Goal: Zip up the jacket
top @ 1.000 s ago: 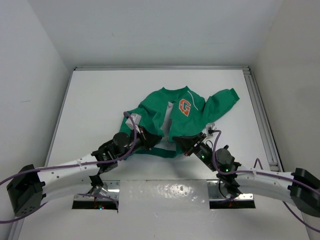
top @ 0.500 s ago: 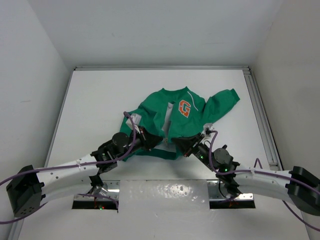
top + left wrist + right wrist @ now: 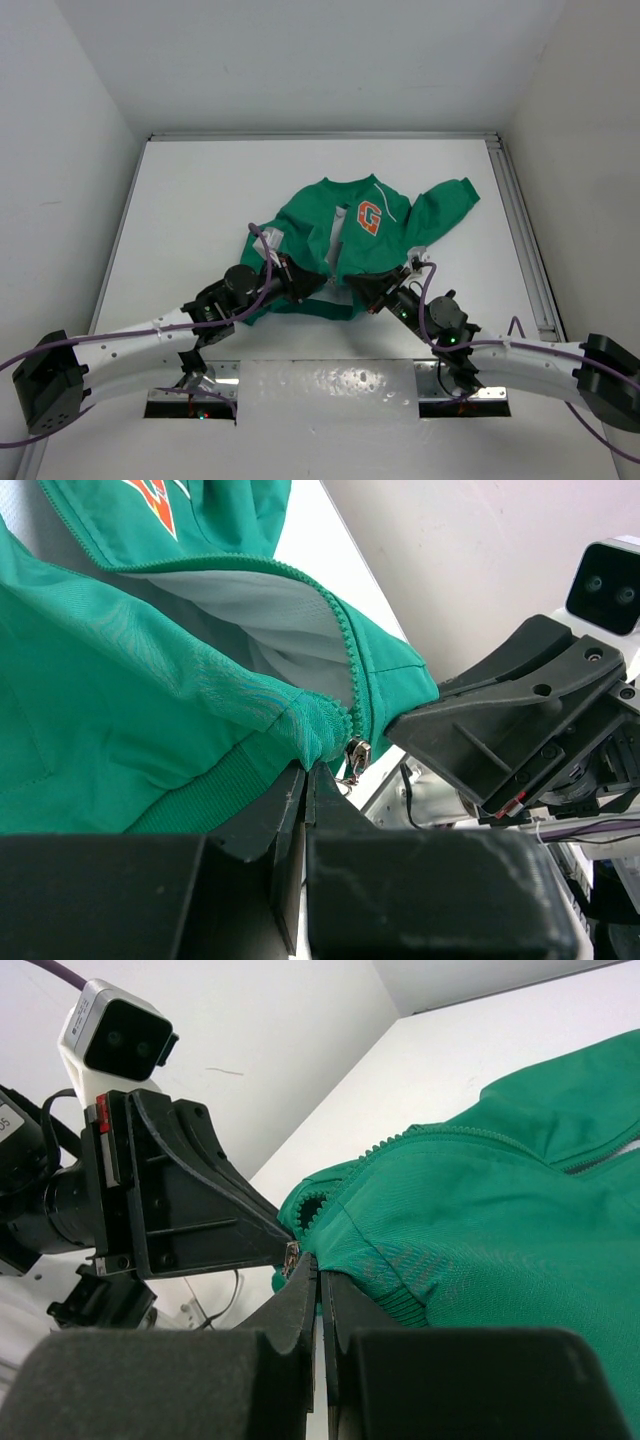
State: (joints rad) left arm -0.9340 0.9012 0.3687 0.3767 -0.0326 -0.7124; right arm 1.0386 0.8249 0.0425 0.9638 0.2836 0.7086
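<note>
The bright-green jacket (image 3: 385,225) lies in the middle of the table, its front open and the orange "G" facing up. My left gripper (image 3: 306,283) is shut on the bottom hem of its left front panel; in the left wrist view (image 3: 308,772) the fabric is pinched just beside the metal zipper slider (image 3: 355,756). My right gripper (image 3: 362,290) is shut on the hem of the other front panel (image 3: 321,1266), next to the open zipper teeth (image 3: 400,1140). The two grippers almost touch at the zipper's bottom end.
The jacket's right sleeve (image 3: 450,200) stretches toward the back right. A metal rail (image 3: 520,225) runs along the table's right edge. A white plate (image 3: 330,385) lies between the arm bases. White walls enclose the table.
My right gripper still holds its hem next to the left gripper. The jacket's bottom edge has hardly changed.
</note>
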